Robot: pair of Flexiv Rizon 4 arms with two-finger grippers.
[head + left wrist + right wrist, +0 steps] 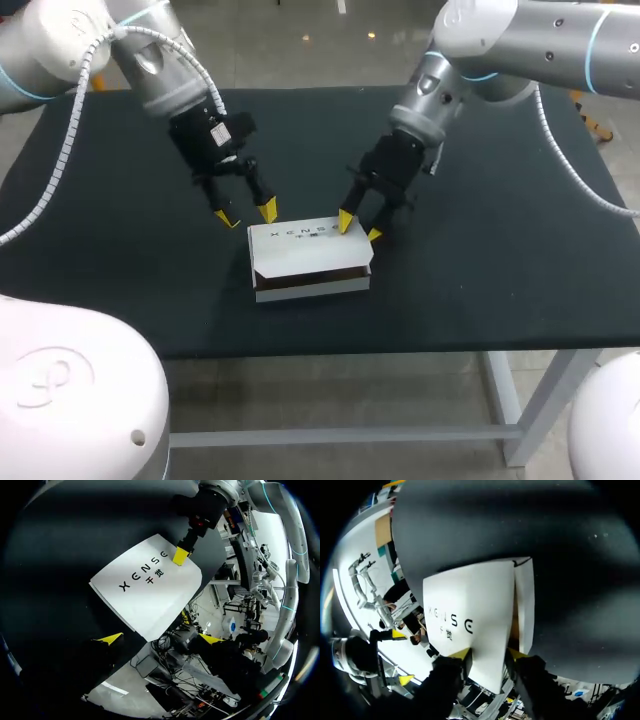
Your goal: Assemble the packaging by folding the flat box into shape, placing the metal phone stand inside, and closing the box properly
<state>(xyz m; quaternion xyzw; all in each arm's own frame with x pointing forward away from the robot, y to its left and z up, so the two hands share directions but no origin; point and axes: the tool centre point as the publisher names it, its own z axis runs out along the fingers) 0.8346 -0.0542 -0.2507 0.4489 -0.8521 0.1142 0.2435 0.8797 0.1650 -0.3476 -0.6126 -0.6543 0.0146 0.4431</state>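
The white printed box (310,262) lies near the table's front middle, its lid (150,585) folded down with a thin brown gap along the front. My right gripper (360,227) straddles the box's back right corner. In the right wrist view that corner of the box (465,600) runs between the fingers of my right gripper (489,654), which touch it from both sides. My left gripper (243,213) hangs open just behind the box's left end, touching nothing. In the left wrist view my left gripper (160,639) has spread tips short of the lid. No phone stand shows.
The black table (500,250) carries nothing else. Its front edge runs close below the box. My other arm's yellow fingertip (180,555) rests on the far part of the lid in the left wrist view.
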